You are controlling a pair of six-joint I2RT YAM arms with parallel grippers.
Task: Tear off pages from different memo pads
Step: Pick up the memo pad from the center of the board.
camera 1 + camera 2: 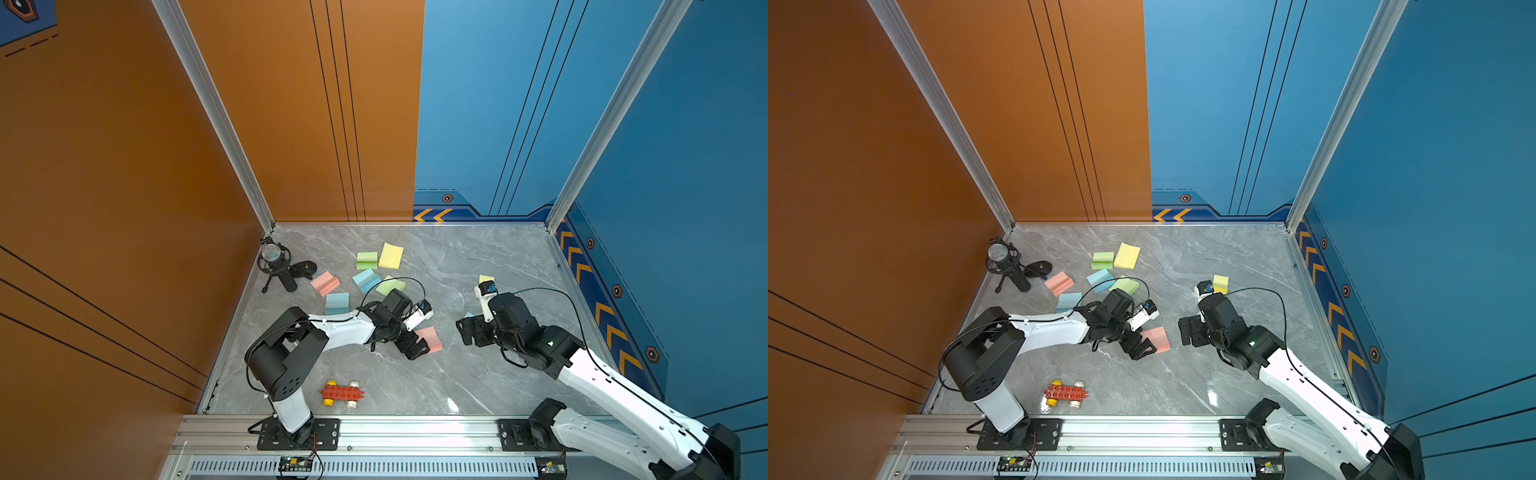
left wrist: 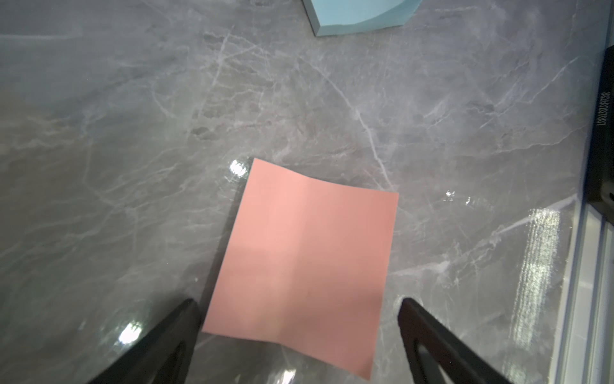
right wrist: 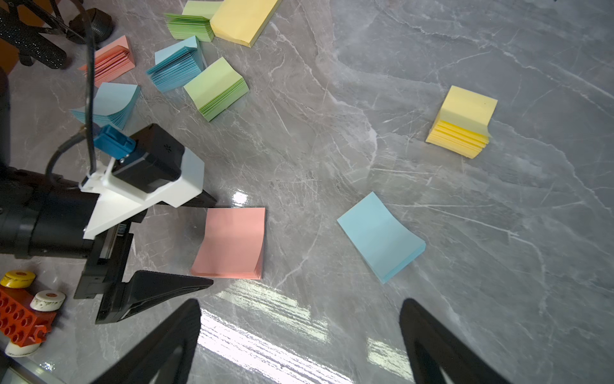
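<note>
Where both top views look down on the shiny grey marble surface [image 1: 478, 257], the left tool [image 1: 417, 348] stands wide open with the near edge of a square pink memo pad [image 1: 431, 338] between its black fingers, not pinched, and the right tool [image 1: 465, 332] is wide open too, holding nothing. In the left wrist view the pink memo pad [image 2: 299, 266] has a smooth top sheet with a soft bend down its middle. In the right wrist view a thick blue memo pad [image 3: 382, 236] lies with a curved top, and a small yellow memo pad [image 3: 463, 123] shows its stacked paper edges.
</note>
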